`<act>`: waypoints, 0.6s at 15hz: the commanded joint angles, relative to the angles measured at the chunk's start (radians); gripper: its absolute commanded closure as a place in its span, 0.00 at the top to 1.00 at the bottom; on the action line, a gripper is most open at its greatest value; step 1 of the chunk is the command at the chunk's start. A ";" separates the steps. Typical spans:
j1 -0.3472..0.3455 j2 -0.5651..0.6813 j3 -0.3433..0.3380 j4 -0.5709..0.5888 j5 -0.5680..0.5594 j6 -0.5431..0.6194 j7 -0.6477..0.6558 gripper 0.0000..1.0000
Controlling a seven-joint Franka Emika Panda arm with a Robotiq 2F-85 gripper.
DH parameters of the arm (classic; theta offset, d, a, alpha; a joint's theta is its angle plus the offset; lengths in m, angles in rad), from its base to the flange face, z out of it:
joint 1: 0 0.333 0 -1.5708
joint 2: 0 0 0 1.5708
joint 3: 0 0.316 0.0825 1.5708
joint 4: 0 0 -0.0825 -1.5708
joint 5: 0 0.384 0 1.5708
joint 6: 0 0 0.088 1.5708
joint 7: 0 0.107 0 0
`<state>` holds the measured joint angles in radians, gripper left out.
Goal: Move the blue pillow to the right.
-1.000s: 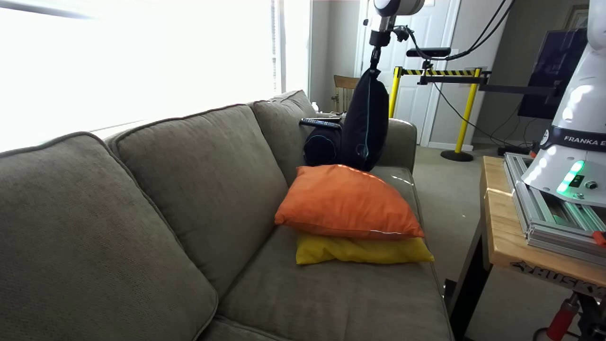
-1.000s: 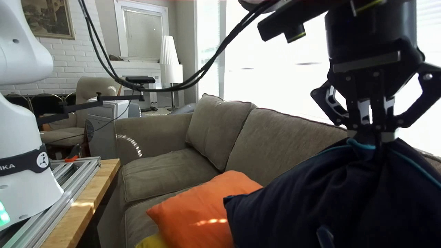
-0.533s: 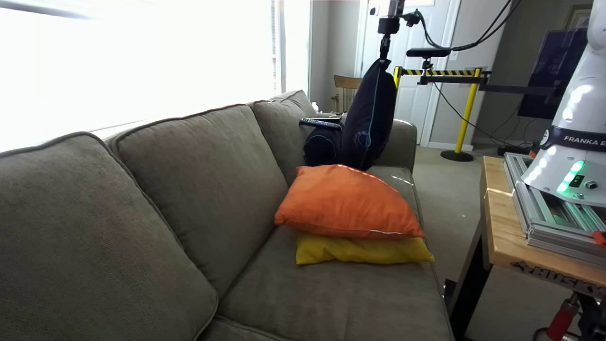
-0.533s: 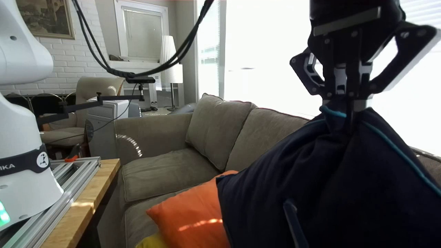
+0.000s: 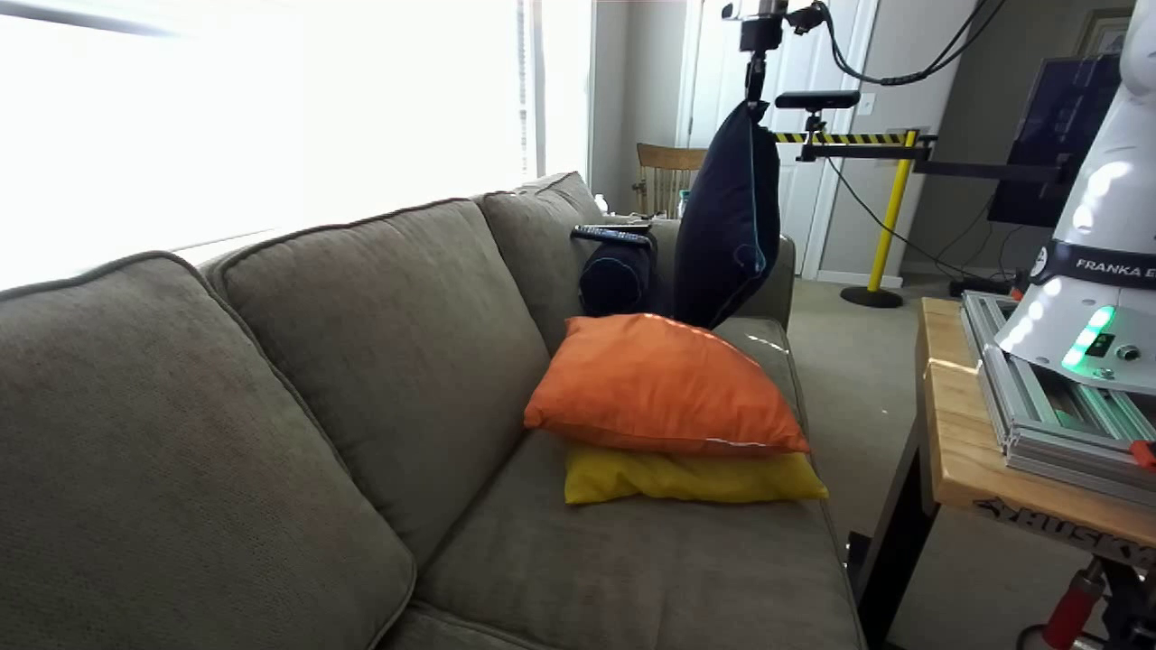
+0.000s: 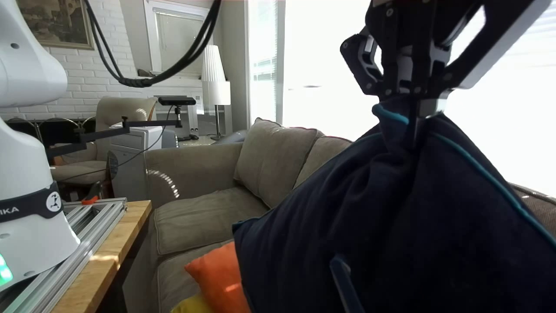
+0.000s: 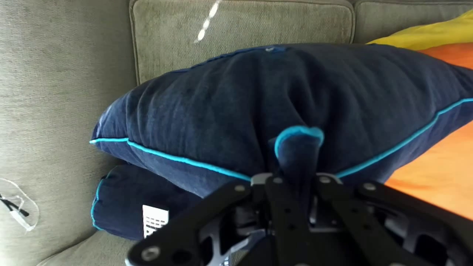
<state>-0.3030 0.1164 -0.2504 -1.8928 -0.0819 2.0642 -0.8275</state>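
Note:
The blue pillow [image 5: 730, 217] is dark navy with turquoise piping and hangs upright behind the orange pillow [image 5: 664, 388] in an exterior view. My gripper [image 5: 755, 95] is shut on its bunched top edge. In an exterior view the blue pillow [image 6: 369, 226] fills the lower right, with my gripper [image 6: 415, 108] above it. In the wrist view a fold of the blue pillow [image 7: 221, 118] sticks out between the fingertips of my gripper [image 7: 297, 181]. Its lower edge is partly hidden behind the orange pillow, so I cannot tell whether it touches the seat.
The orange pillow lies on the yellow pillow [image 5: 695, 478] on the grey-brown sofa [image 5: 632, 569]. A small navy cushion [image 5: 612, 282] with a remote [image 5: 611, 236] on it sits against the backrest. The sofa's armrest [image 5: 777, 271] is behind. A wooden table [image 5: 948, 424] carries the robot base.
My gripper and the blue pillow have moved right and a little up in an exterior view, away from the small navy cushion and backrest. The other pillows have not moved.

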 commanded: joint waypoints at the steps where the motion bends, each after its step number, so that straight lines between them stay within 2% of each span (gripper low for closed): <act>1: -0.002 -0.017 -0.008 0.029 -0.059 -0.055 -0.007 0.03; 9: 0.000 0.007 -0.013 0.056 -0.158 -0.155 -0.022 0.03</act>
<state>-0.3027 0.1172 -0.2627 -1.8912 -0.1953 1.9737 -0.8288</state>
